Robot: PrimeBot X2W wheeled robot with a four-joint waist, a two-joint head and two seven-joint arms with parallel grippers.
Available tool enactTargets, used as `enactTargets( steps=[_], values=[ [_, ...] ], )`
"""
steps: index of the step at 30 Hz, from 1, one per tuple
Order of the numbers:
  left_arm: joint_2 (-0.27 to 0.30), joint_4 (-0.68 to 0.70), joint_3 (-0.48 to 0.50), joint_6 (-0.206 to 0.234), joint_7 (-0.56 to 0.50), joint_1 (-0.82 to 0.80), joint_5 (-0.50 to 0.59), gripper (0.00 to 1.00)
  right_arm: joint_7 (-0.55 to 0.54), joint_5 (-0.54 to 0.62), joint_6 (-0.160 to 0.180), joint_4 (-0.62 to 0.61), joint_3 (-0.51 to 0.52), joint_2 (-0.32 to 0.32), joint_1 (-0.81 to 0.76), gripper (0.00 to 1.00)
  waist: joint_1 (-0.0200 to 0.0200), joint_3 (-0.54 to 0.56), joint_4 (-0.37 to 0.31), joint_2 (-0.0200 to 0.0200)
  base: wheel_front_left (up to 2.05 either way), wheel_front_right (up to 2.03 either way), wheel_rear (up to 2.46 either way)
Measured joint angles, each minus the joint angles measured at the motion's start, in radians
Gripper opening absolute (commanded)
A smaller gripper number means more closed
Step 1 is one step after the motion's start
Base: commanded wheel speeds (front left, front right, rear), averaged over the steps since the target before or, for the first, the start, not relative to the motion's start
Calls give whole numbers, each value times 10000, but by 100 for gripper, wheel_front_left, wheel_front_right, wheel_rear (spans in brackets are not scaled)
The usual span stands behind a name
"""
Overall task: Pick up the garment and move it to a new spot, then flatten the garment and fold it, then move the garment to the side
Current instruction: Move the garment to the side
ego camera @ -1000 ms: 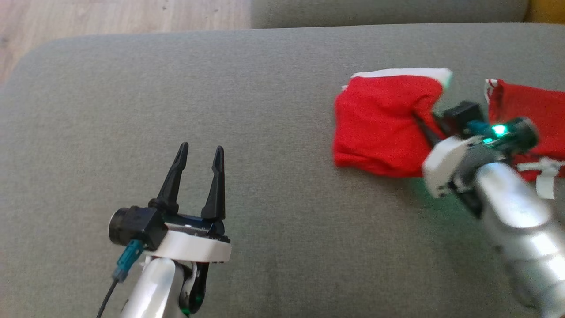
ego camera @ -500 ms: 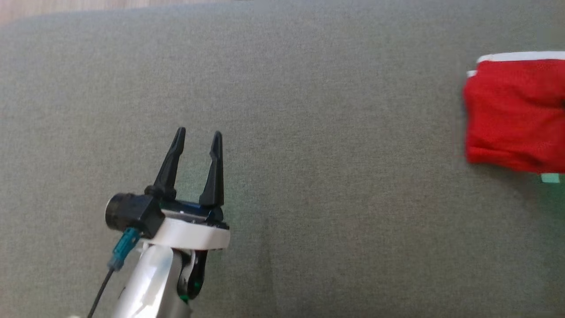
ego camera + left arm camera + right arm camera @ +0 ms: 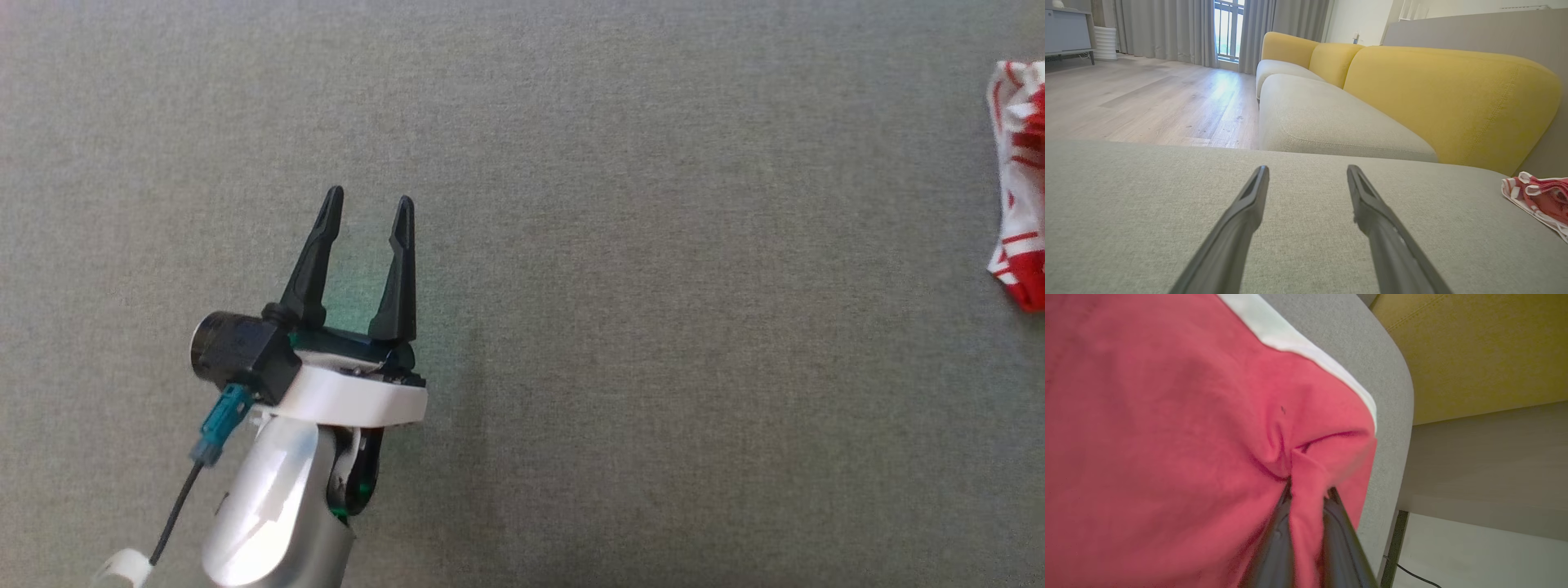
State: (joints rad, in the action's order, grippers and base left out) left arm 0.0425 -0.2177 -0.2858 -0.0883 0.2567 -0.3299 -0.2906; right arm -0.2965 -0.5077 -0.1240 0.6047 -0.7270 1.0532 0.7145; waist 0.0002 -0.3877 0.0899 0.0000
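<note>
Red cloth everywhere by the right claw [image 3: 1310,491]: its two dark fingers are nipped tight on a raised fold of the garment [image 3: 1167,437], right beside the white band [image 3: 1298,347] that edges it. The garment sits at the far right end of the grey cushion [image 3: 653,327], close to its rounded rim, with the yellow backrest [image 3: 1474,347] just beyond.

Over on the other side, the left claw [image 3: 369,196] hovers above bare cushion, fingers spread wide, holding nothing, well apart from the action. A striped cloth [image 3: 1020,188], red and white, lies crumpled at the cushion's right. I can't tell whether it belongs with the garment.

My read is that this is a carrying step. The cloth looks flat and tidy enough that it could be the final shift to the side, though the first pick-up isn't ruled out. The next move calls for a firm pinch and a low, steady draw along the cushion, so that the layers don't drag open or slip over the rim, then a clean release.

As for heading, the white band faces the rim and the backrest, and the pinched corner points back toward the right claw. I'd guess the long axis runs along that band, but the cloth spills past what can be seen, so I can't say for sure.
</note>
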Motion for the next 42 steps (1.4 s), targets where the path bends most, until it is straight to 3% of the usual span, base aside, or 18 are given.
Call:
enactTargets(
  steps=[7,8,9,10,17,22,30,31,42],
  values=[
    [-2,-15,-13,-2,0,-116,0,100,-12,437,0,639,447,-219,192,0,-1,-178,88,0,0,0,0],
    [-4,-15,-12,-2,0,-141,0,100,38,485,0,706,546,-309,192,5,-1,-170,82,0,0,0,0],
    [-4,-19,-8,-2,0,-147,0,100,130,581,0,742,617,-385,194,76,-1,-154,74,0,0,0,0],
    [-4,-40,0,-2,0,-146,0,100,211,700,0,771,692,-466,198,100,-1,-126,62,0,0,0,0],
    [-6,-102,173,-4,0,-128,13,100,686,1329,0,949,1603,-1223,638,100,-2,261,-123,0,0,0,0],
    [-6,-98,353,-4,0,-58,17,100,1714,1965,0,640,2859,-2232,812,100,-2,751,-309,0,0,0,0],
    [-4,17,694,36,0,763,192,100,3367,2190,0,-1181,4959,-5099,-430,100,-3,1782,-608,0,0,0,0],
    [-4,17,694,36,0,763,192,100,3367,2190,0,-1181,4959,-5099,-430,100,-3,1782,-608,0,0,0,0],
    [4,276,966,104,0,1582,-31,100,4395,3164,0,-3636,7386,-8993,-4004,100,-4,2750,-800,0,0,0,0]
  ],
)
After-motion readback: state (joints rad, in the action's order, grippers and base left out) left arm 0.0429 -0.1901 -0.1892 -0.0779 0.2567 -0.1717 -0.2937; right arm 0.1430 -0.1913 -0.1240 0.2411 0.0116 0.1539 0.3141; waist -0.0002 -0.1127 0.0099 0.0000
